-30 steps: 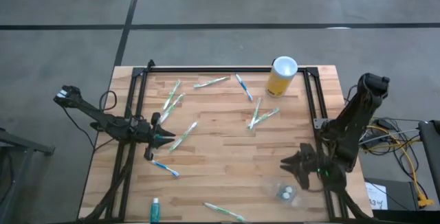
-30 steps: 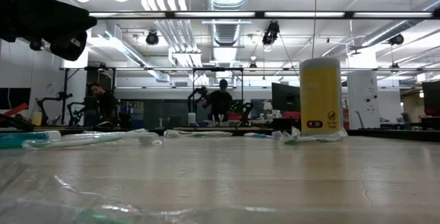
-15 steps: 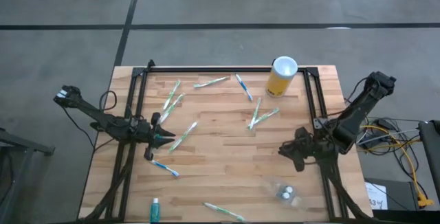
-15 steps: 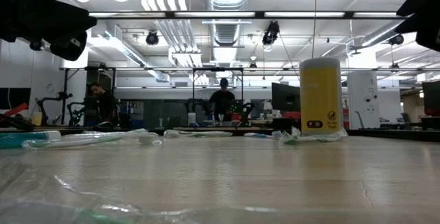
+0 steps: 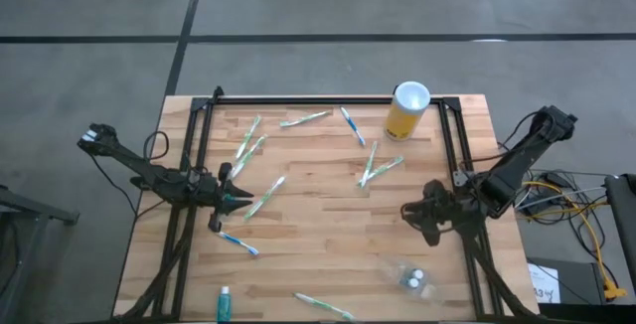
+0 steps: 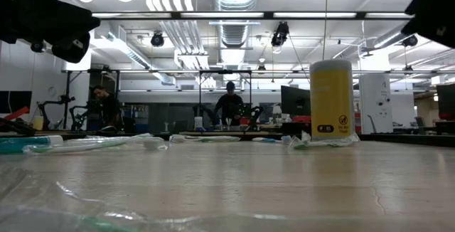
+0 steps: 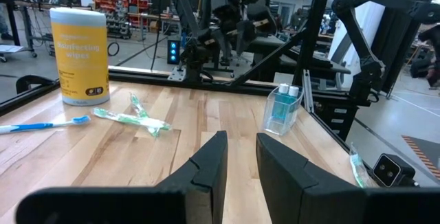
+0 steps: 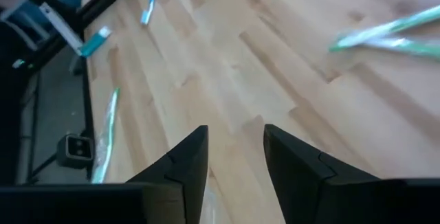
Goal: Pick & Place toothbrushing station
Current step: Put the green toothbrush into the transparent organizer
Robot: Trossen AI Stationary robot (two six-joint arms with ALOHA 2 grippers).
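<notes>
From above, the pale wooden-plank table (image 5: 328, 215) fills the centre of the frame. The small clear plastic cup (image 5: 412, 277) sits at lower right with two white-capped tubes inside it, apart from both arms. The right gripper (image 5: 412, 213) hangs over bare wood right of centre, above the cup in the frame, holding nothing. The left gripper (image 5: 235, 200) waits at centre left, just beside a thin white-green toothbrush (image 5: 264, 197). More toothbrushes lie scattered — a white-blue toothbrush (image 5: 238, 243) at lower left, a crossed pair of white-green toothbrushes (image 5: 376, 168) right of centre. A small teal white-capped tube (image 5: 226, 304) lies at the bottom left edge. The tall yellow cylinder with a white top (image 5: 406, 111) stands at upper right.

At table level, the yellow cylinder (image 6: 332, 100) rises right of centre, with toothbrushes lying low along the far edge at left. A white-green toothbrush's clear plastic wrapper blurs across the bottom left foreground. Dark arm parts show in the two upper corners, and people stand in the workshop behind.

The left wrist camera shows its two dark fingers (image 7: 206, 169) slightly apart and empty at bottom centre. The clear cup (image 7: 281, 110) stands right of centre with its two tubes upright; the yellow cylinder (image 7: 80, 56) is at upper left, a white-blue toothbrush (image 7: 41, 125) at the left edge.

The right wrist camera shows its own fingers (image 8: 185, 162) parted over bare planks — nothing between them. A teal tube (image 8: 95, 40) lies at upper left, and white-green toothbrushes (image 8: 385, 35) blur at upper right.
</notes>
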